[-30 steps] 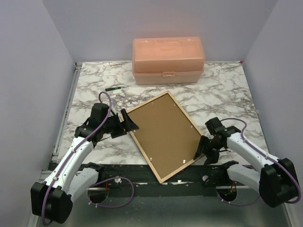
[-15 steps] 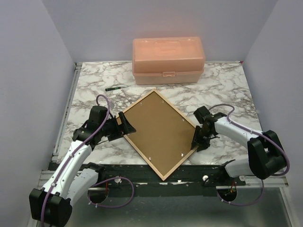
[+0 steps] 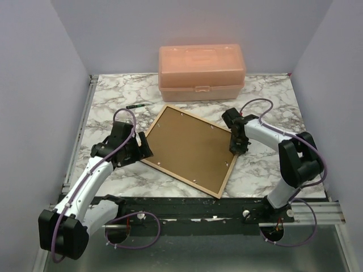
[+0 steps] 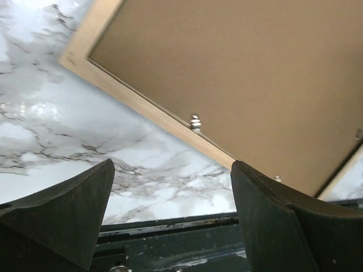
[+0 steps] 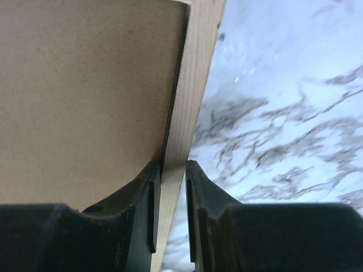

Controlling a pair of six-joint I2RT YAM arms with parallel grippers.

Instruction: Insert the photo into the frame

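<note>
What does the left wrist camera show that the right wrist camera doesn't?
Only the left wrist view shows the left gripper open and holding nothing, a corner of the frame, a small metal clip at its inner edge, and the dark rail at the table's near side. Only the right wrist view shows the right gripper pinching the frame's wooden edge. Both show the brown backing, the frame's light wood back and the marble table.
</note>
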